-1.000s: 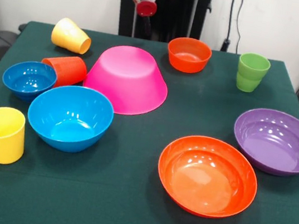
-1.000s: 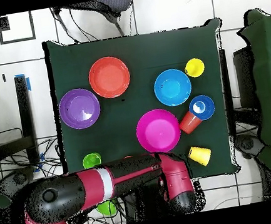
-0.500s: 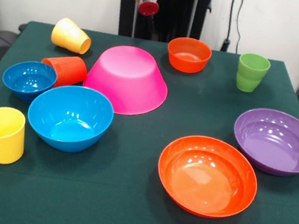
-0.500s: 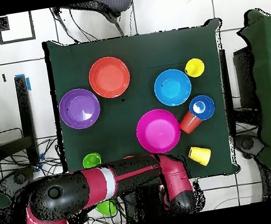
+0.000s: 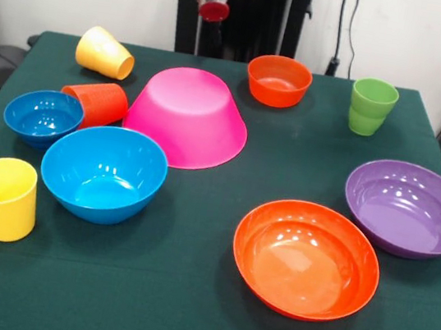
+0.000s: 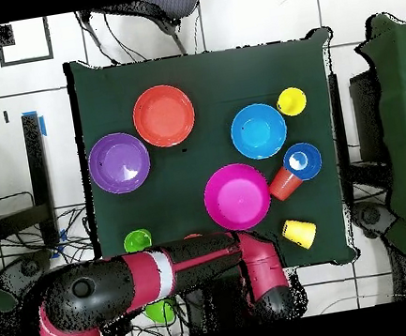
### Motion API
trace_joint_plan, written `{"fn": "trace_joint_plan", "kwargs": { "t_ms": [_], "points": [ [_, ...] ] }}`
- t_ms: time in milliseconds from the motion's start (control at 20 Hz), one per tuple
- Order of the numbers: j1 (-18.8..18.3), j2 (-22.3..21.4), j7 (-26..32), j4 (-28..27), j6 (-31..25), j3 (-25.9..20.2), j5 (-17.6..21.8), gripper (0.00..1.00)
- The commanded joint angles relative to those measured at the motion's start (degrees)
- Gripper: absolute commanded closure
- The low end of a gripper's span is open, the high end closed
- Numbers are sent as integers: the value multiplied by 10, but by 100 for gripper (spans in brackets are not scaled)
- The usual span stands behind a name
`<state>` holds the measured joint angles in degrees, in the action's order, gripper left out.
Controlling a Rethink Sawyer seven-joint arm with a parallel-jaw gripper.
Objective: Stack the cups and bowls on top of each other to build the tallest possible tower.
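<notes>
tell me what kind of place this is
Probably a robotics lab: a red and black robot arm stands at a green cloth-covered table, with loose cables on the white tiled floor.

Robotics lab, red robot arm [image 6: 139,279] by green-clothed table [image 6: 204,90], tiled floor [image 6: 258,10], loose cables [image 6: 73,225]

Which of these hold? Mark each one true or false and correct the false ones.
1. The large pink bowl sits upside down. True.
2. The green cup lies on its side. False: it stands upright.
3. No bowl rests on another bowl. True.
4. Both yellow cups stand upright. False: the near yellow cup stands upright, while the far yellow cup lies on its side.
5. The orange-red cup lies on its side between the small blue bowl and the large pink bowl. True.
</notes>
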<state>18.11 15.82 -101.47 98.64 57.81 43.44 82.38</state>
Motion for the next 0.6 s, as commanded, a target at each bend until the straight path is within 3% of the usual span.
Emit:
{"fn": "trace_joint_plan", "kwargs": {
  "t_ms": [50,100,250,400,600],
  "points": [
    [-11,-10,-250,-57,-179,-81,-74,0],
    [-20,-22,-231,-50,-181,-84,-92,0],
    [-25,-35,-293,-43,-219,-93,-90,0],
    [-40,-50,-315,-36,-238,-99,-95,0],
    [-59,-54,-297,-36,-259,-106,-123,0]
  ]
}}
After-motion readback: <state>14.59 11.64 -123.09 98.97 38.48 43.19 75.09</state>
